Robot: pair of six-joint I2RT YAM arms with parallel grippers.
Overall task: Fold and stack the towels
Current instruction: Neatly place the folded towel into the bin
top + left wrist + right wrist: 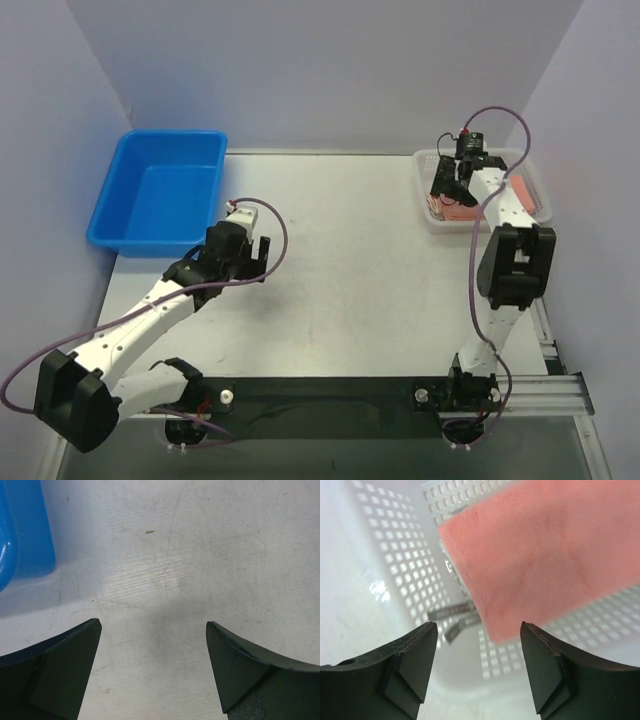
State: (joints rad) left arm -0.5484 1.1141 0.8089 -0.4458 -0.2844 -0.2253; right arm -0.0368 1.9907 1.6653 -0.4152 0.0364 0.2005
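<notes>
The right arm is reaching into the white perforated basket (424,160) at the far right corner of the table (350,280), and the right gripper (479,627) is hanging inside it with its jaws parted and nothing between them; it is grasping nothing. A salmon-pink towel (545,555) is lying in that basket, draped against the perforated wall just beyond the fingertips and not touching them in the wrist view. Whether other towels are lying beneath it cannot be told. The left gripper (154,627) is hovering over bare tabletop with its jaws spread wide, released and holding nothing. A blue bin (170,136) is sitting at the far left of the table, just beside the left gripper, and its corner is showing at the left edge of the left wrist view.
</notes>
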